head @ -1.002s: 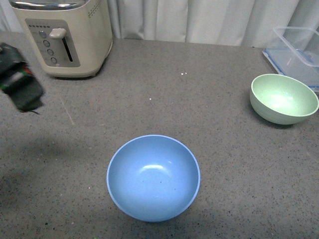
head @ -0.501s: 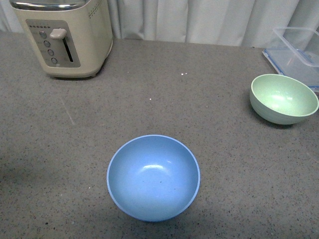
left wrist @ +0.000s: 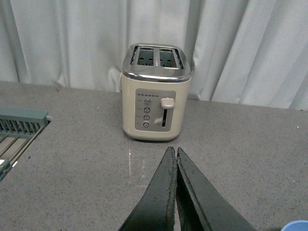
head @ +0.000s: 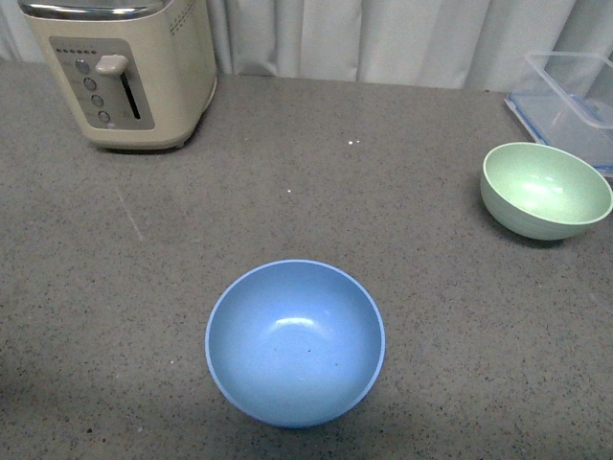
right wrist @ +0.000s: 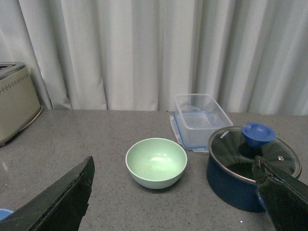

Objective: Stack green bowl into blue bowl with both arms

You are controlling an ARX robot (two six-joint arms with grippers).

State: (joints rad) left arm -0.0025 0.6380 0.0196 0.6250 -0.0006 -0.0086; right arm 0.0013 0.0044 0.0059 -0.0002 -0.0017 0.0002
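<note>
The blue bowl (head: 295, 342) sits upright and empty at six o'clock on the grey table (head: 431, 287), nearest the robot. The left gripper (left wrist: 174, 150) has its jaws pressed together on nothing, and the right gripper (right wrist: 172, 163) is spread wide, gripping nothing. Farther out at two o'clock the green bowl (head: 546, 189) stands upright and empty, well apart from the blue bowl, with a clear container (head: 575, 96) just behind it and a lidded pot (right wrist: 252, 166) near it; the toaster (head: 120, 67) stands at eleven o'clock.
</note>
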